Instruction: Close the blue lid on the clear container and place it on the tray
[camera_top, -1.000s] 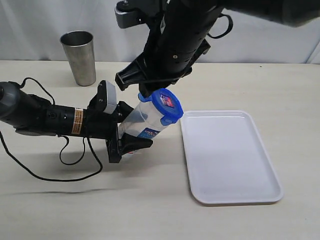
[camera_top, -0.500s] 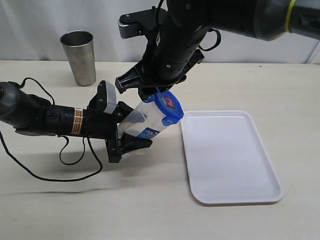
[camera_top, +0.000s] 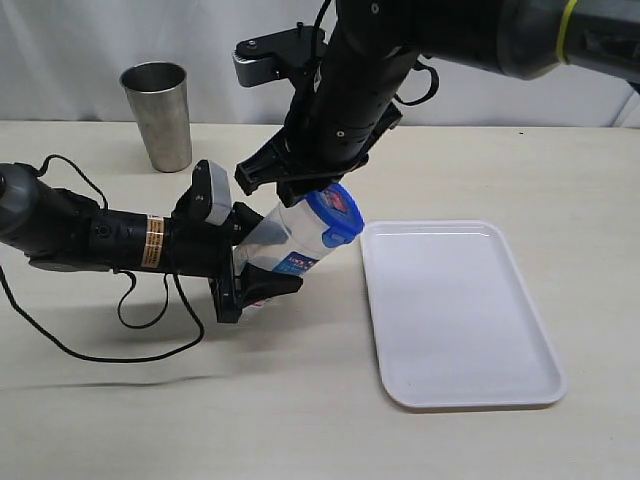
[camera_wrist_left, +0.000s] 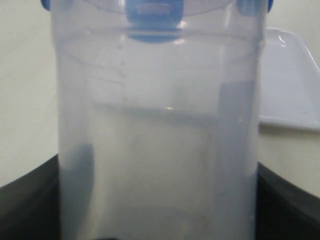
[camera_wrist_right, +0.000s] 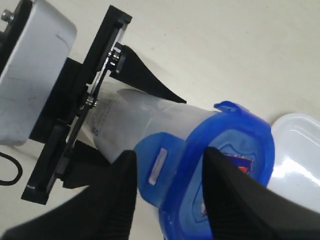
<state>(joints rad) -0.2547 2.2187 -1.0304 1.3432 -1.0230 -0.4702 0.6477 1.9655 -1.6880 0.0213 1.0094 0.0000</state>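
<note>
My left gripper (camera_top: 250, 268) is shut on the lower body of the clear container (camera_top: 284, 236), holding it tilted off the table with its top toward the tray (camera_top: 460, 320). The blue lid (camera_top: 334, 214) sits on the container's mouth. My right gripper (camera_top: 300, 196) hangs open right at the lid. In the right wrist view its black fingers (camera_wrist_right: 117, 195) straddle one lid flap (camera_wrist_right: 161, 167) and the rim of the lid (camera_wrist_right: 240, 150), one finger outside the flap, the other over the lid's top. The container (camera_wrist_left: 160, 140) fills the left wrist view.
A grey steel tumbler (camera_top: 158, 115) stands at the back left. The white tray lies flat on the table just right of the container, nothing on it. A black cable (camera_top: 110, 340) loops on the table under the left arm.
The right arm has come down and a little left, bringing its fingers onto the lid's edge. The left gripper and container have barely moved.
</note>
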